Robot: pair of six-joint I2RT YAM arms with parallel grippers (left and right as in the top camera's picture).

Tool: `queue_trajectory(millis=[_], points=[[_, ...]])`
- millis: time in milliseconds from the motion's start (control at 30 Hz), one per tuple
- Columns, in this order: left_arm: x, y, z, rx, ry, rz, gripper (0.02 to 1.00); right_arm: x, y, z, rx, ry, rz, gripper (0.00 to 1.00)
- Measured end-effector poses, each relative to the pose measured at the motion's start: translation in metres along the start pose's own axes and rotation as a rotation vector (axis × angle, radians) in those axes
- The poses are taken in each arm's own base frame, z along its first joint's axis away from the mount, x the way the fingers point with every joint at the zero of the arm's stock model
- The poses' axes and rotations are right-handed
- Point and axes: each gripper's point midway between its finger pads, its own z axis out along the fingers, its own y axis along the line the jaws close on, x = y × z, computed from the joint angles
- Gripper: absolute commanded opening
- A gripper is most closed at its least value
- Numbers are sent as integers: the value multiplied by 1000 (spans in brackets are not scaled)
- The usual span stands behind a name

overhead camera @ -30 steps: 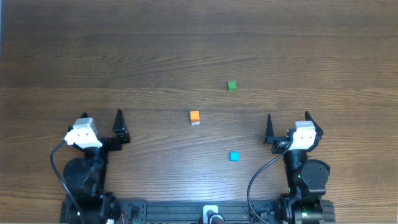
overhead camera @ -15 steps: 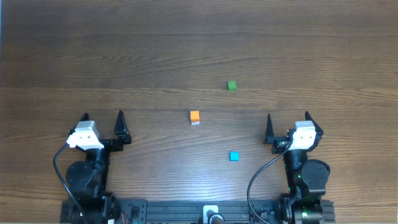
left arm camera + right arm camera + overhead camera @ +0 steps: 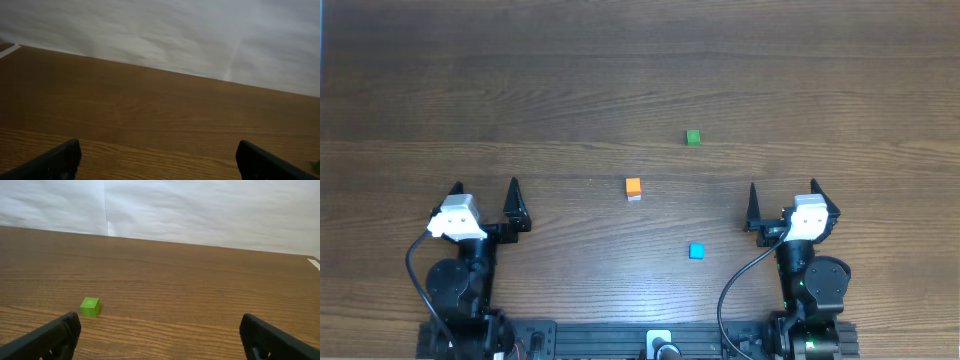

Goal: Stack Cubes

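Parked, empty, ready.
My left gripper [image 3: 485, 184] and right gripper [image 3: 783, 186] stand spread for a first grasp; the small green cube [image 3: 693, 138] lies well ahead of the right.

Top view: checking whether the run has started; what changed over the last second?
The left gripper sank slightly, then held, open and empty. Right gripper, orange cube, green cube and blue cube stayed put.

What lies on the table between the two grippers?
In the top view, the orange cube sits roughly midway between the left gripper and the right gripper, touching neither.
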Motion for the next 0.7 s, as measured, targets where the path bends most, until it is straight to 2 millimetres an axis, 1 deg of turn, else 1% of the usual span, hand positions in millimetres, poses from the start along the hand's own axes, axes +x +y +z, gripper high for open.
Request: queue_trajectory(millis=[533,600,700], points=[[0,0,0,0,0,0,1000,-1,0,0,0,-4,-1,993],[0,0,0,0,0,0,1000,-6,0,0,2,-25,0,993],[0,0,0,0,0,0,1000,-31,3,-2,-22,-128,50,993]])
